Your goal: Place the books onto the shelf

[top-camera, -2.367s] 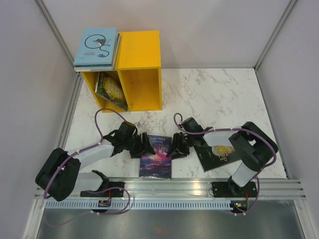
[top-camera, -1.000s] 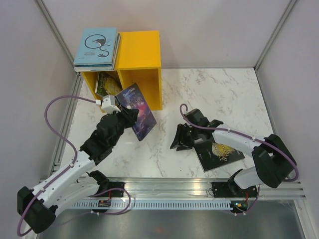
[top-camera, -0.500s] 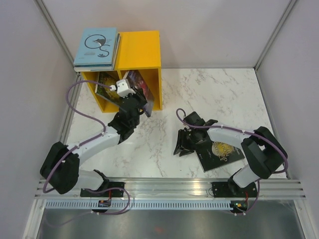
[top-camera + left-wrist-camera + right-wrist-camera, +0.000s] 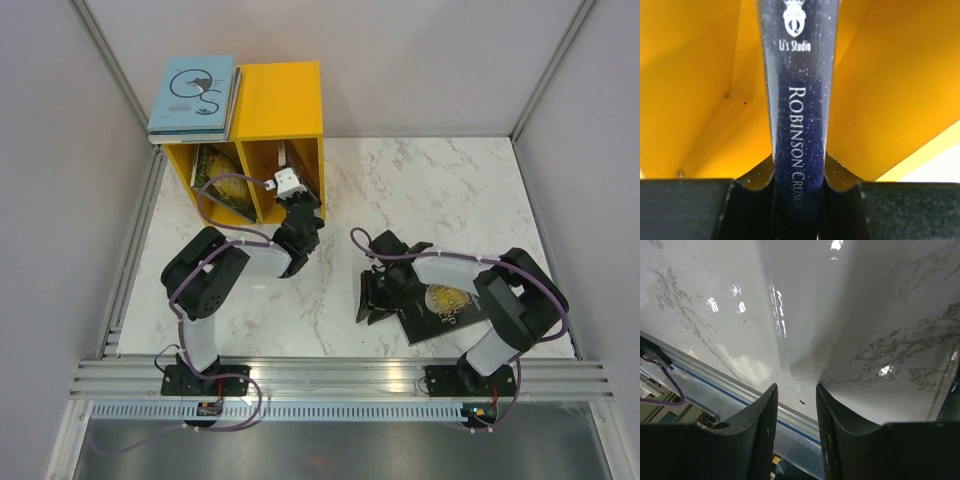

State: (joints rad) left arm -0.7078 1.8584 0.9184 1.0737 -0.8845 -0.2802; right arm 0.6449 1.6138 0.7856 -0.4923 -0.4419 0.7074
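left tool (image 4: pixel 799 176) is clamped on a dark blue starry paperback (image 4: pixel 799 100), held upright inside the right compartment of the bright yellow wooden shelf (image 4: pixel 685 75). insertion is judged underway; release is needed next. right tool (image 4: pixel 796 407) is part open, empty.

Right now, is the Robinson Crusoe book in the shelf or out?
In: yellow shelf walls flank the book, gripped by the left gripper.

1 shelf (image 4: pixel 282 100), 2 arms (image 4: pixel 250 258) (image 4: pixel 455 270), 3 loose books (image 4: pixel 222 172) (image 4: pixel 445 310) (image 4: pixel 799 125)
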